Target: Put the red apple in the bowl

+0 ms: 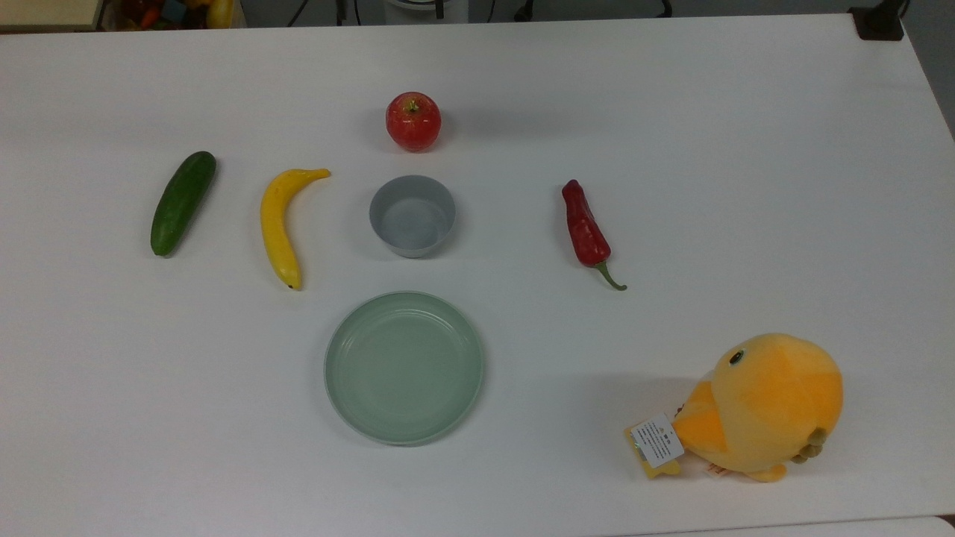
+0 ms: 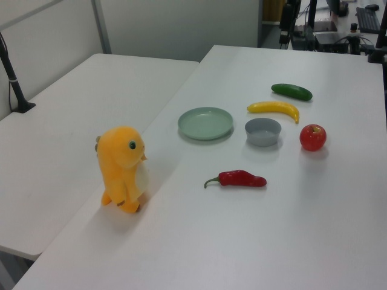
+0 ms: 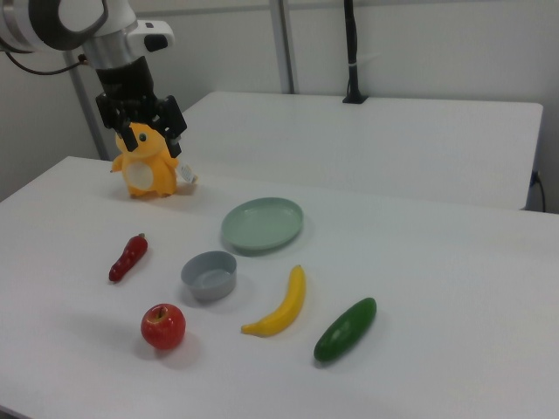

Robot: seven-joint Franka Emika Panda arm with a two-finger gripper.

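Observation:
The red apple rests on the white table, just beyond the top view's upper side of the grey bowl. The bowl stands upright with nothing in it, a short gap from the apple. In the right view my gripper hangs high at the upper left, far from both, in line with the yellow plush toy. Its fingers stand open and hold nothing.
On the table lie a cucumber, a banana, a red chili pepper and a pale green plate. The plush toy stands near the top view's lower right corner. A second white table adjoins.

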